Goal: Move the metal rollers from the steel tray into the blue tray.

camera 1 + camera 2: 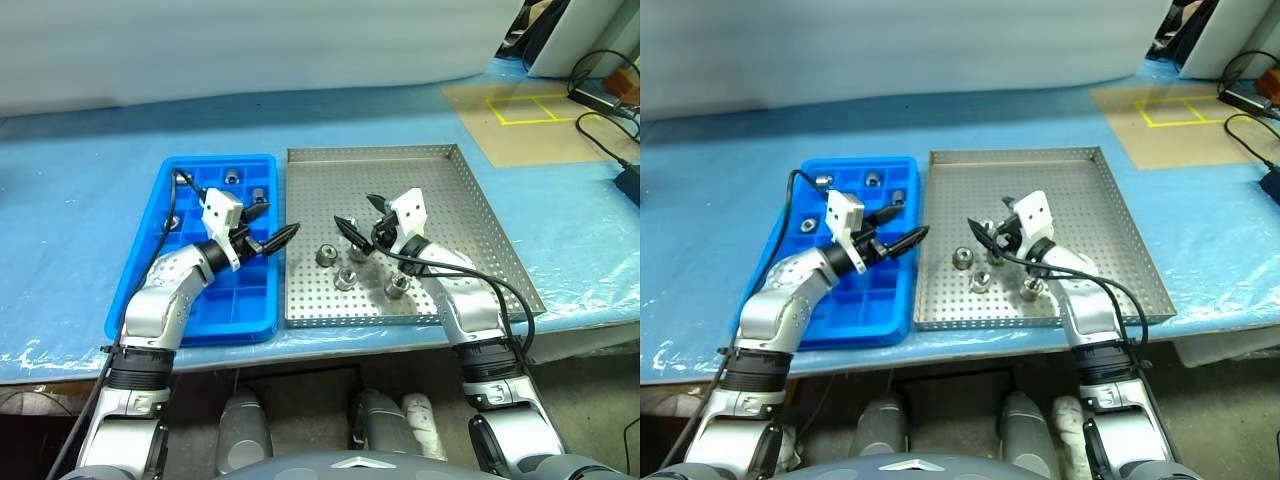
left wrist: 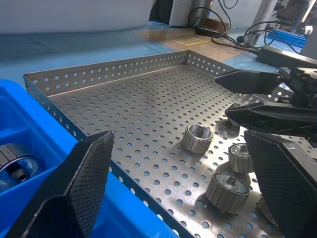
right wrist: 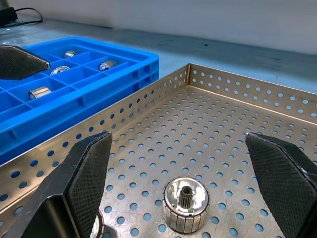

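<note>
Steel is gleaming under my right claw [image 1: 358, 224], which is hanging wide open and empty over the steel tray [image 1: 460, 215], where 5 metal rollers [image 1: 327, 255] are clustering near its front edge; I am judging it best to straddle the nearest 1 squarely before closing. My left claw [image 1: 277, 232] is gaping empty above the blue tray [image 1: 160, 225], some rollers already sitting near its far edge
</note>
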